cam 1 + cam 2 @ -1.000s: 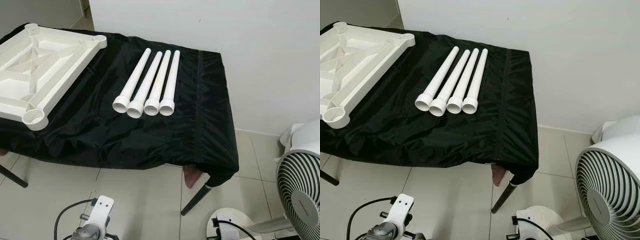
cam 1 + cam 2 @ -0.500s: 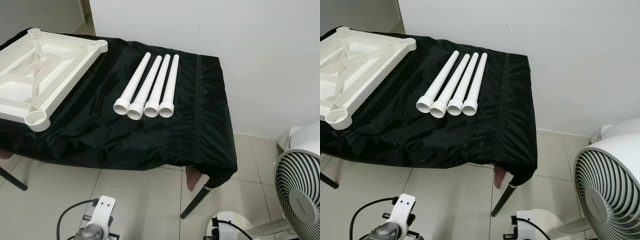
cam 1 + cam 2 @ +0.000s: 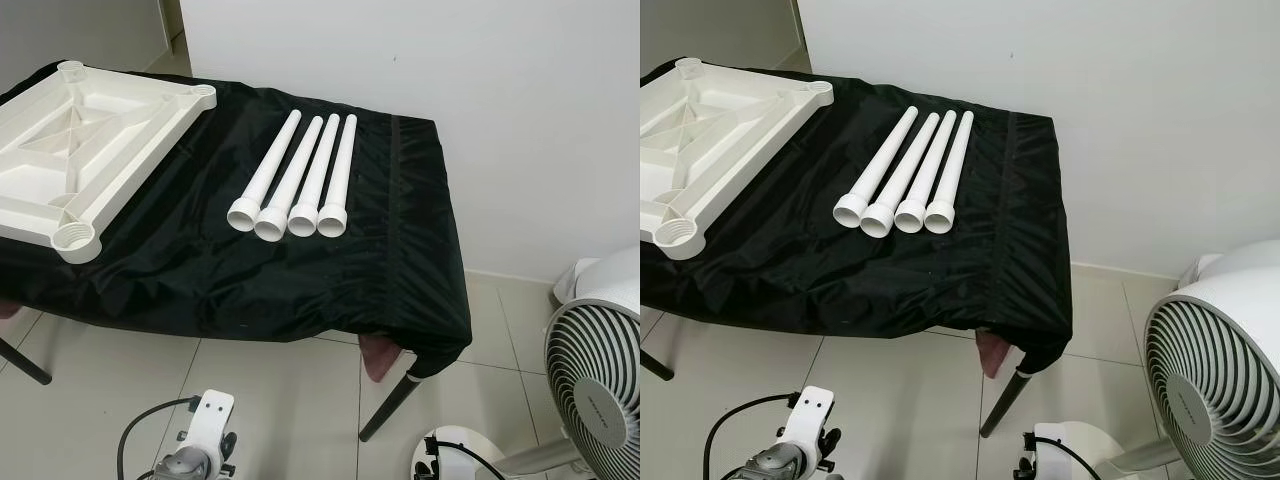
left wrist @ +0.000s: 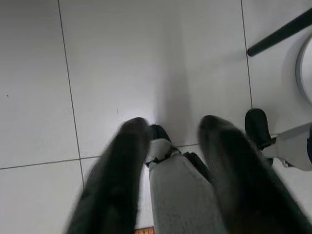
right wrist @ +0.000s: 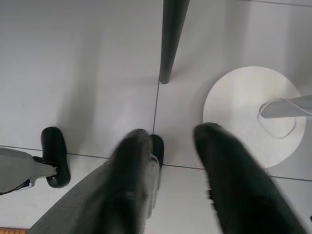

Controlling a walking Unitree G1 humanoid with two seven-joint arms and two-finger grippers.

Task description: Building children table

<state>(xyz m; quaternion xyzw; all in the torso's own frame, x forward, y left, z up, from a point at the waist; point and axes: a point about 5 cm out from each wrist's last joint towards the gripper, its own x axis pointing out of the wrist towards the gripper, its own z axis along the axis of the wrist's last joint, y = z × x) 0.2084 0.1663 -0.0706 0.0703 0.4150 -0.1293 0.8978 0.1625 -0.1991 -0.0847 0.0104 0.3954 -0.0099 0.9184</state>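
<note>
Both of my arms hang low and idle, pointing down at the tiled floor (image 4: 97, 73). On the left gripper (image 4: 168, 141) I see the two black fingers apart, with nothing between them. On the right gripper (image 5: 168, 146) the fingers also stand apart and hold nothing; beyond them I see a black table leg (image 5: 171, 39) and a round white fan base (image 5: 248, 114). The fingers are blurred, so I am not sure how wide the gap is. The white tabletop (image 3: 85, 150) lies upside down on the black cloth (image 3: 300, 270). Four white legs (image 3: 298, 178) lie side by side on the cloth, to its right and apart from it. A white fan (image 3: 1215, 370) stands on the floor at the right.
</note>
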